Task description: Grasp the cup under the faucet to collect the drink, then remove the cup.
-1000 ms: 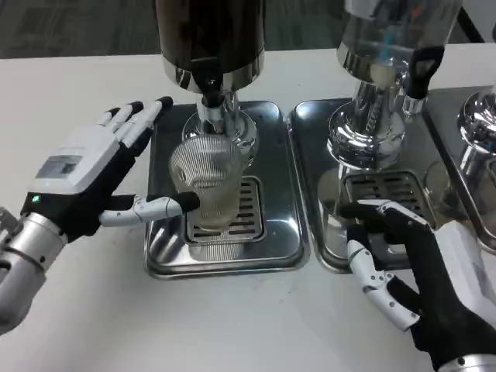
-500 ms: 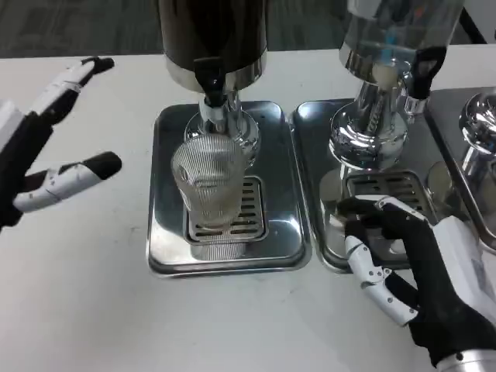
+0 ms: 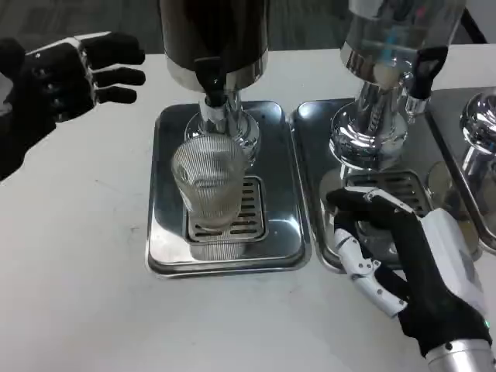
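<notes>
Ribbed clear glass cup (image 3: 206,188) stands upright on the slotted grate of the left stainless drip tray (image 3: 165,248), mouth up, long axis vertical, directly under the black faucet (image 3: 210,83) of the dark dispenser (image 3: 213,35).

Head view: left hand (image 3: 54,85) is raised well up and to the left of the cup, palm side showing, fingers apart, holding nothing. Cup sits down and to the right of it, well apart, nothing touching it. Right hand (image 3: 403,260) lies over the front of the neighbouring steel tray (image 3: 310,155), below the chrome base of the clear-tank dispenser (image 3: 387,46). Its fingers are loosely spread and grasp nothing. Cup is off to its left, across the tray edge.

Fill level: can't tell, ribbing hides it.

Risks, my read:
- Glass is tall and narrow on a grate. A sideways bump from the left fingertips on approach could tip it or push it off centre from the spout.
- Ribbed glass may slip if it's grasped only near the rim.
- Lifting straight up could knock the rim into the faucet. Better to pull it toward the robot first.
</notes>
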`<state>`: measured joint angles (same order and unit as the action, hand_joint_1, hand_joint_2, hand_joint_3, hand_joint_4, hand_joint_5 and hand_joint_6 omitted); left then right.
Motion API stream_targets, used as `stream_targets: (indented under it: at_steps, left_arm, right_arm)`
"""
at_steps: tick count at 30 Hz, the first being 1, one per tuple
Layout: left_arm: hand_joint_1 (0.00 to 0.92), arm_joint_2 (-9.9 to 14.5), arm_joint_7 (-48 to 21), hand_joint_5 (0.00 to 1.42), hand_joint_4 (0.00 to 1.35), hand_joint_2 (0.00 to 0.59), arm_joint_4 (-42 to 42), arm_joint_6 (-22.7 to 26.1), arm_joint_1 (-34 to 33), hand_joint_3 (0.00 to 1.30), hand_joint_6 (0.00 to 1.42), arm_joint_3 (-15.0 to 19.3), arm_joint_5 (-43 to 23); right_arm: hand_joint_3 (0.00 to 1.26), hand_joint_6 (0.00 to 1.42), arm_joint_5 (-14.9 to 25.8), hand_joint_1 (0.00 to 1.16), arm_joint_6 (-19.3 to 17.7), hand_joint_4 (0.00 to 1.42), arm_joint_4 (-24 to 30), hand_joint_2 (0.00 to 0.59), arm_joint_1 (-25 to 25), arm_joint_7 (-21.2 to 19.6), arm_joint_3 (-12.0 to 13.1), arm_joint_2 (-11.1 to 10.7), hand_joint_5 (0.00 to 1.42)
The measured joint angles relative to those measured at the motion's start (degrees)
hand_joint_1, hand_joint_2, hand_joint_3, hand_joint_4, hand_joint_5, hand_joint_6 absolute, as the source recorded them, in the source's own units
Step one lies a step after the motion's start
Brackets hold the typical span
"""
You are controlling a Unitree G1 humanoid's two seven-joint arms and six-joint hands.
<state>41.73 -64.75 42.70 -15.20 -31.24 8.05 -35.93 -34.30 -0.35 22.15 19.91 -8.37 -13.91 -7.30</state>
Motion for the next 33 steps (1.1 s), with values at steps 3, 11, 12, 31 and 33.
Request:
stream_targets:
  at_steps: [3,11,12,31,33]
  left_arm:
    - [0.0,-0.15,-4.9,0.22,0.22,0.06,2.14,6.23,-3.59,0.29,0.24,1.03,0.02]
    - [0.0,-1.72,-9.14,0.23,0.23,0.061,6.93,11.9,-10.03,0.29,0.24,3.07,2.76]
    - [0.0,-1.84,-9.2,0.23,0.23,0.061,7.27,12.09,-10.33,0.28,0.24,3.18,2.85]
    - [0.0,-8.59,-7.57,0.24,0.24,0.062,15.16,12.14,-18.07,0.29,0.22,5.38,9.81]
    - [0.0,-9.0,-7.28,0.24,0.24,0.062,15.46,12.11,-18.15,0.29,0.22,5.67,9.89]
  right_arm:
    - [0.41,0.31,0.05,0.37,-0.36,0.37,-1.27,0.453,-0.72,-0.13,-0.14,0.22,0.36]
    - [0.41,0.3,0.89,0.38,-1.08,0.38,-3.73,0.461,-1.69,-0.71,-0.64,1.1,0.37]
    - [0.41,0.3,0.92,0.38,-1.1,0.38,-3.81,0.461,-1.69,-0.78,-0.72,1.23,0.37]
    - [0.42,0.3,1.19,0.38,-2.19,0.41,-5.82,0.461,-2.32,-3.04,-1.75,3.05,0.38]
    - [0.42,0.3,1.19,0.38,-2.2,0.41,-5.82,0.461,-2.32,-3.04,-1.87,3.23,0.38]
